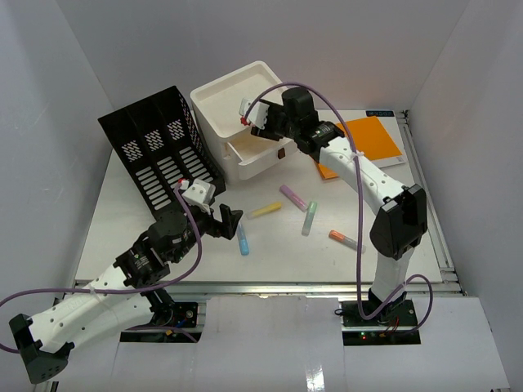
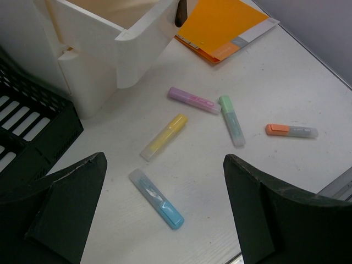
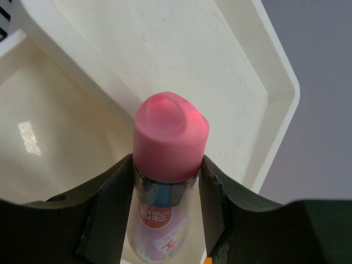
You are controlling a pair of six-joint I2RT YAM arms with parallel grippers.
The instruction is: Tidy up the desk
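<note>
Desk (image 1: 290,253) lies under L pincer (image 1: 227,220), spread wide; R pincer (image 3: 166,165) pinches pink-capped bottle (image 3: 170,129) over white box (image 1: 245,167).

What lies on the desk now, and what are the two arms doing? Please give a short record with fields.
left jaws: wide open, holding nothing, near the blue highlighter
right jaws: shut on a pink-capped tube, over the white drawer box
loose on desk: blue highlighter, yellow highlighter, purple highlighter, green highlighter, orange highlighter
drawer: one stands pulled out
also there: orange folder, black file rack
</note>
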